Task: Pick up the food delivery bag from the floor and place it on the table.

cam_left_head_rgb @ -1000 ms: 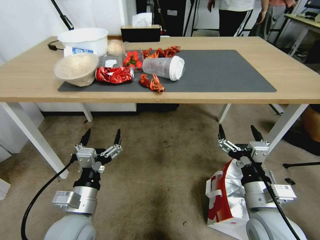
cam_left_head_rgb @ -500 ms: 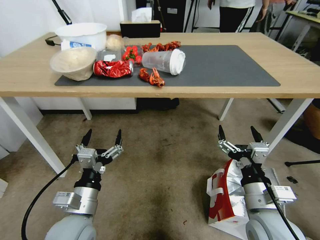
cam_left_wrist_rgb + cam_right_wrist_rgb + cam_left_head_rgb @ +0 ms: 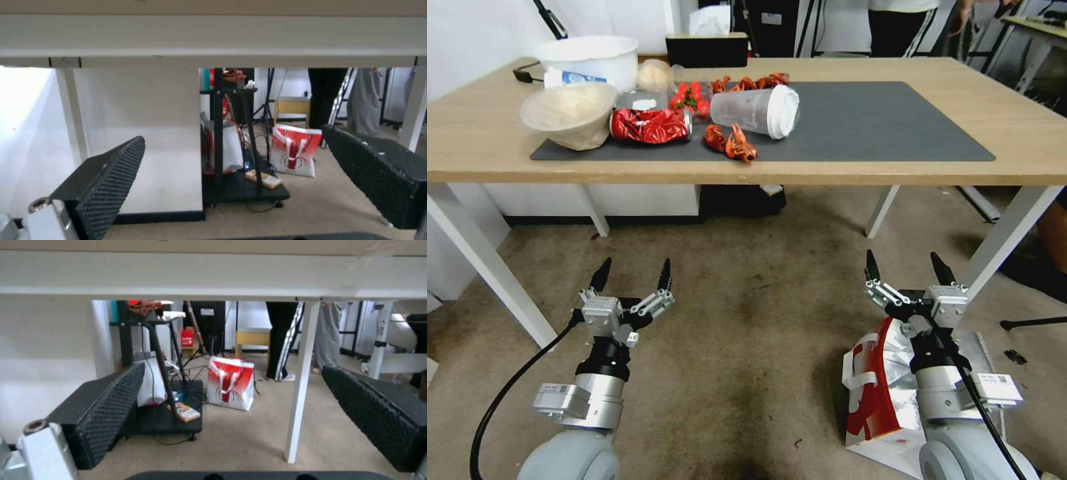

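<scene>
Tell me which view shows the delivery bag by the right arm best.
The head view: the bag stands on the floor beside the right arm, below the open right gripper. Both wrist views look under the table, where another red-and-white bag stands farther off.

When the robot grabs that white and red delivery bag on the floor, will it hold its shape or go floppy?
The food delivery bag will probably crumple somewhat: its foil lining is already creased and the mouth gapes. The loose strap handles look floppy, so it may swing. It already leans on the floor under the open right gripper, so a push could tip it.
</scene>
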You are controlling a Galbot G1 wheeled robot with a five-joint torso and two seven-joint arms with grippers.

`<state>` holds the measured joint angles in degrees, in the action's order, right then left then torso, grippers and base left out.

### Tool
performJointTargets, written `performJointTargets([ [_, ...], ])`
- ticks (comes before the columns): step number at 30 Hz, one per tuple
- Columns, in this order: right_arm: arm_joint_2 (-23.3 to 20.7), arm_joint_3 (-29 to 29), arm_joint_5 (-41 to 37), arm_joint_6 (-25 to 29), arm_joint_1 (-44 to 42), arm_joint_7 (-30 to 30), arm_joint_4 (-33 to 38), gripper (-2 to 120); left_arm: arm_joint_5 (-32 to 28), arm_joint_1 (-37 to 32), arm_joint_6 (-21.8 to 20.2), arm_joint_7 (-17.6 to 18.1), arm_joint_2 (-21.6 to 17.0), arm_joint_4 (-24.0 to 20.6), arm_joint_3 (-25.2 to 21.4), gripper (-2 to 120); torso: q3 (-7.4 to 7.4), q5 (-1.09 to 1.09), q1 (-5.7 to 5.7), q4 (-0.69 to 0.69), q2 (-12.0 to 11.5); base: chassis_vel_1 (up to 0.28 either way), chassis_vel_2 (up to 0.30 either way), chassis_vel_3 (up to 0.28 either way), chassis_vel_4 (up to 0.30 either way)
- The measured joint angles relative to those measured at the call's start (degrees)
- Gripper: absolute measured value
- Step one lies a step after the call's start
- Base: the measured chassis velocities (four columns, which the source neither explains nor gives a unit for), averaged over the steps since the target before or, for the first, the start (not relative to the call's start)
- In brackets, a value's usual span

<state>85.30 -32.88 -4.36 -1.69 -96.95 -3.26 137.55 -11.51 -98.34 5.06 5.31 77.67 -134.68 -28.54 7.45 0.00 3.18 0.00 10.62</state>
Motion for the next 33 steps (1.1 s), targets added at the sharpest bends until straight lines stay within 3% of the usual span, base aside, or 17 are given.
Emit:
performJointTargets([
  [33, -0.12, -0.2, 0.06, -0.23, -0.03, 0.07, -0.06, 100, 0.13, -0.18, 0.1, -0.03, 0.19, -0.19, 0.33, 99, -6.03, 0.0, -1.04, 0.0, -7.07, 0.0, 0.0, 0.0, 0.0],
])
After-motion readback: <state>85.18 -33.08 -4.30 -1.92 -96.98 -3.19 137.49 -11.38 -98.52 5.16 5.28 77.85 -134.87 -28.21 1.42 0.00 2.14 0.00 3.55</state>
